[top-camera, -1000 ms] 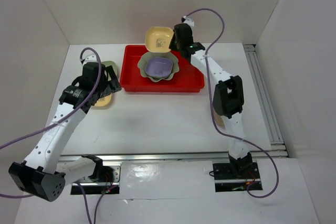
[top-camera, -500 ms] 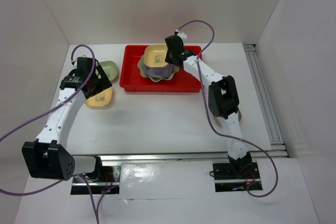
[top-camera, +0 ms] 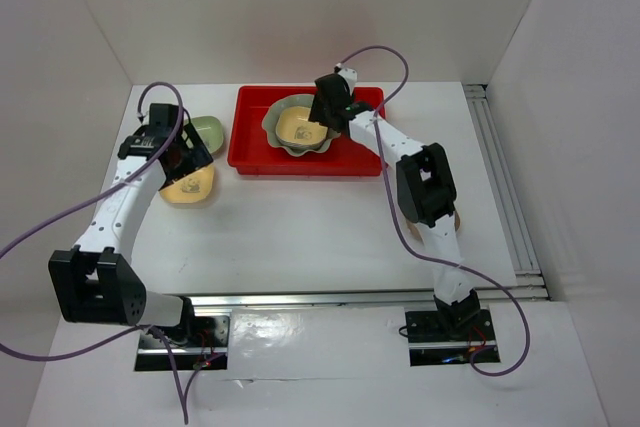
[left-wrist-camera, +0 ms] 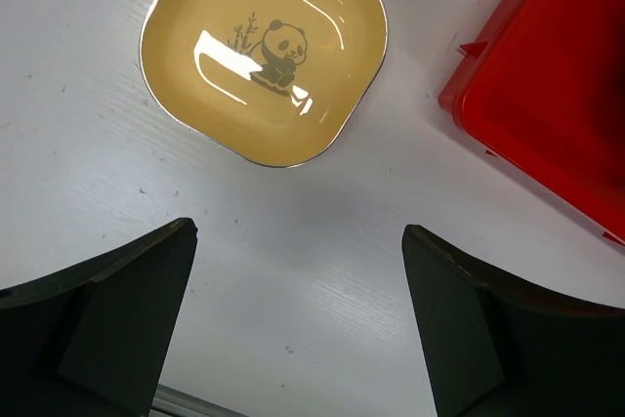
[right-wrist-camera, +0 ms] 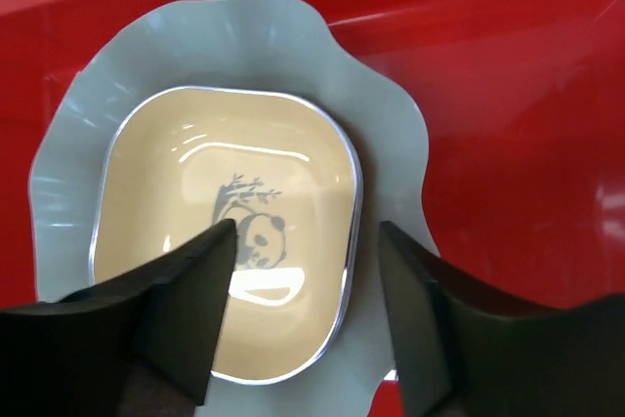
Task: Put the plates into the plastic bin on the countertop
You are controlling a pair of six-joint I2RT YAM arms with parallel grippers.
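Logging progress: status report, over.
Left tool open near tan dish on countertop. Right tool open over yellow dish nested in scalloped dish, in red bin. No obstruction seen.

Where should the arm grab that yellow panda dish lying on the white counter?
Probably its raised rim on the edge nearest the left gripper, coming straight down, one finger inside. The yellow panda dish lies flat, its underside unreachable.

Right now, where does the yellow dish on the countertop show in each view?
Top external: yellow dish at left, left of the red bin.
Left wrist: top centre-left.
Right wrist: absent; a second yellow dish sits in the bin.
Shared landmark: the red bin.
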